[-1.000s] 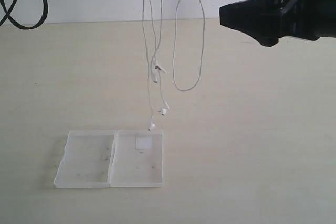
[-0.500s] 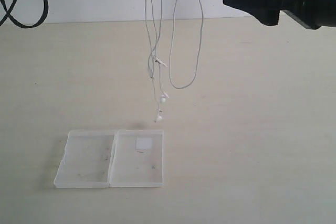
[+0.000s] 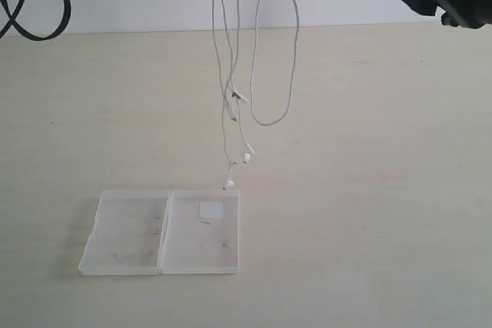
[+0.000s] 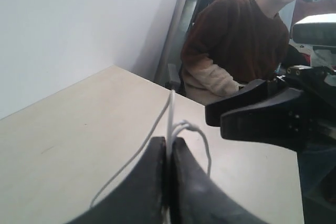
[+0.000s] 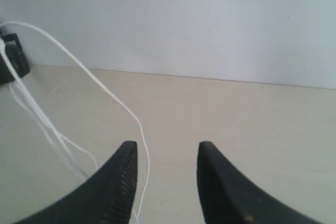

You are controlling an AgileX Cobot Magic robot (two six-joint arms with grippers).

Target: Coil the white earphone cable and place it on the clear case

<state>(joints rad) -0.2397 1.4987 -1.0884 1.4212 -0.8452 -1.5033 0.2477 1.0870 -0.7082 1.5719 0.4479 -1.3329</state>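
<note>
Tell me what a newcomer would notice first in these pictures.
The white earphone cable dangles in long loops from above, pinched in the shut left gripper, its lowest earbud near the far edge of the clear case. That case lies open on the table, near left. The right gripper hangs high at right, jaws apart, gripping nothing.

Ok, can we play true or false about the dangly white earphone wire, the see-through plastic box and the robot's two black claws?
1. The thin white earphone cable hangs down from above the beige table. True.
2. The flat clear plastic case is shut. False: it lies open, both halves flat on the table.
3. The left gripper is pinching the cable. True.
4. The cable is coiled up inside the case. False: it dangles in long loose loops.
5. The right gripper is squeezed shut. False: its jaws stand apart.
</note>
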